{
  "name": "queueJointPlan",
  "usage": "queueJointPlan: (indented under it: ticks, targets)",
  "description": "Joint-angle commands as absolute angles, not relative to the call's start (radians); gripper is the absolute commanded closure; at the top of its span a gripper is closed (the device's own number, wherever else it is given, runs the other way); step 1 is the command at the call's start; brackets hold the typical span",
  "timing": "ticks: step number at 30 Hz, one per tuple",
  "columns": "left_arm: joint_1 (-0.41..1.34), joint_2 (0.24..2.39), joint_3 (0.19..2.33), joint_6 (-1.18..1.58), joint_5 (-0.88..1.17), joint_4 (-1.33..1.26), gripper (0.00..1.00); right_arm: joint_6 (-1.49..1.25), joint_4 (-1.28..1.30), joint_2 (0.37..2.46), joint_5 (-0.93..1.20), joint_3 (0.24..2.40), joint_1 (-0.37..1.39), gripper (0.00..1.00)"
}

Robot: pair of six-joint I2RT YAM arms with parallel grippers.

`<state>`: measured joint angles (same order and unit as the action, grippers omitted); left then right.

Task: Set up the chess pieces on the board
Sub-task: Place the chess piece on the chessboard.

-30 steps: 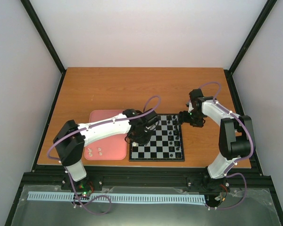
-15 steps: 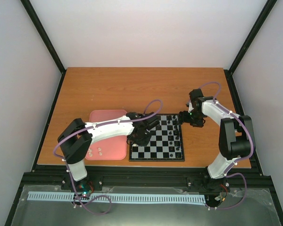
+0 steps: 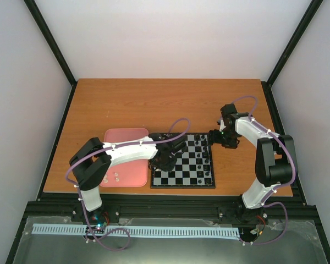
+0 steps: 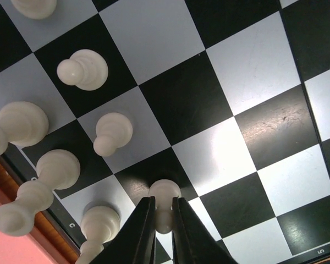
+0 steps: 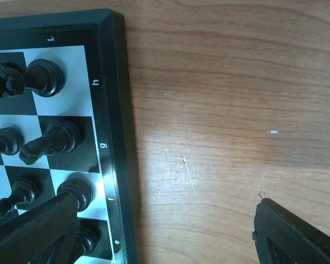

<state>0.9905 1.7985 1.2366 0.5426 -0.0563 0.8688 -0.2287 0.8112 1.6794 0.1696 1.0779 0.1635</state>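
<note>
- The pawn, at the bottom centre of the left wrist view, looks tiny, light, hard and slick. It is likely to twist or topple, so grip its narrow waist.
- The left gripper is clamped on the pawn over the board.
- The right gripper is spread wide and empty, just beside the board's edge.
- Whether the pawn's base touches the board is hidden.
- The white pieces on the tray are mere specks.
</note>
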Motion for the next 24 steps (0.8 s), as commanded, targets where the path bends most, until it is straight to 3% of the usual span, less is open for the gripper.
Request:
queueJointPlan:
  ticks: [1, 24]
  targets:
    - [0.991, 1.801, 1.232, 0.549, -0.063, 0.849, 0.88, -0.229, 0.809, 1.685, 0.161, 1.085, 0.167, 0.0]
    - [0.988, 1.766, 1.293, 0.514, -0.071, 0.873, 0.73, -0.227, 0.813, 1.682, 0.162, 1.097, 0.167, 0.0]
